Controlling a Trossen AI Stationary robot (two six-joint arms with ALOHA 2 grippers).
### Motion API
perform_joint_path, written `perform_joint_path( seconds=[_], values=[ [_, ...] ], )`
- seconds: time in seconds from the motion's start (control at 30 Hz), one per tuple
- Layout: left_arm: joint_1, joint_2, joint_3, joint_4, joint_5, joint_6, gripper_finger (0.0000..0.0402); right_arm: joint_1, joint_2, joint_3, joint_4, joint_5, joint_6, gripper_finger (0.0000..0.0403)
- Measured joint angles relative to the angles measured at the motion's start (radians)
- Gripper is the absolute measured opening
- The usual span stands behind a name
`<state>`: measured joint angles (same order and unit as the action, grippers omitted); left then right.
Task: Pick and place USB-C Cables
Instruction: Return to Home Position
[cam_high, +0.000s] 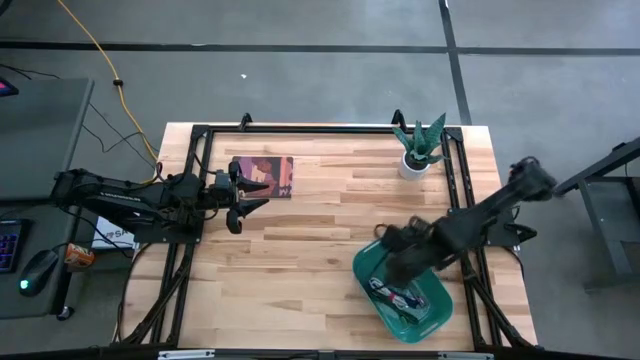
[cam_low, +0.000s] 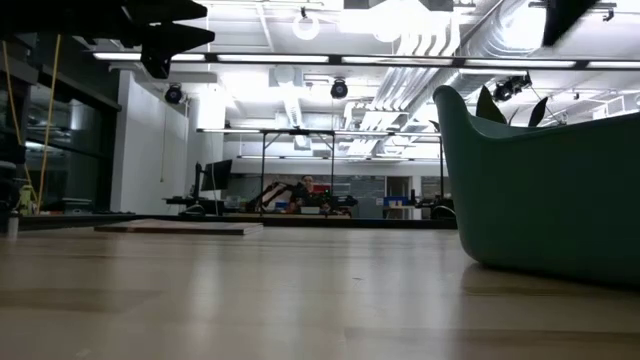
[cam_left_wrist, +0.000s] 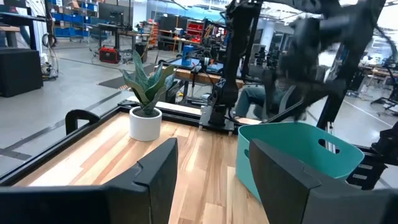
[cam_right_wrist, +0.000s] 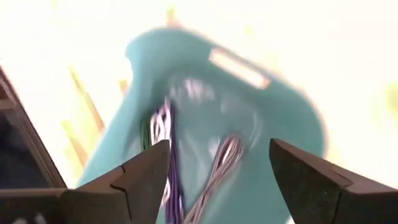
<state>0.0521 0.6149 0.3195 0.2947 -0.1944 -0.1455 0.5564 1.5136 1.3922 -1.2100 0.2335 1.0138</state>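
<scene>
The teal tub (cam_high: 432, 300) stands at the table's near right; it also shows in the low view (cam_low: 545, 190) and the left wrist view (cam_left_wrist: 298, 152). Several cable bundles lie on its floor (cam_high: 395, 293). The right wrist view shows a purple one (cam_right_wrist: 165, 140), a green one beside it (cam_right_wrist: 146, 134) and a pale one with red (cam_right_wrist: 225, 158). My right gripper (cam_high: 398, 262) (cam_right_wrist: 217, 180) hangs open above the tub, touching nothing. My left gripper (cam_high: 255, 193) (cam_left_wrist: 214, 180) is open and held above the table's left side.
A potted plant (cam_high: 418, 150) stands at the far right of the table. A flat reddish picture card (cam_high: 268, 176) lies under the left gripper. A black frame (cam_high: 300, 128) runs along the table's edges. Bare wood (cam_high: 310, 260) stretches between the arms.
</scene>
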Motion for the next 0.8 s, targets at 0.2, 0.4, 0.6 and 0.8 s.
perform_joint_path(
  seconds=[0.2, 0.4, 0.6, 0.8],
  values=[
    [0.000, 0.000, 0.000, 0.000, 0.000, 0.000, 0.0178, 0.041, -0.163, 0.000, -0.010, 0.214, 0.004, 0.0266],
    [0.000, 0.000, 0.000, 0.000, 0.000, 0.000, 0.0177, 0.042, -0.248, -0.113, 0.107, 0.259, -0.052, 0.0266],
    [0.000, 0.000, 0.000, -0.007, 0.000, -0.017, 0.0177, -0.057, -0.385, -0.428, 0.471, 0.108, -0.204, 0.0265],
    [0.000, 0.000, 0.000, -0.007, 0.000, -0.019, 0.0177, -0.226, -0.518, -0.621, 0.954, 0.043, -0.606, 0.0265]
  ],
)
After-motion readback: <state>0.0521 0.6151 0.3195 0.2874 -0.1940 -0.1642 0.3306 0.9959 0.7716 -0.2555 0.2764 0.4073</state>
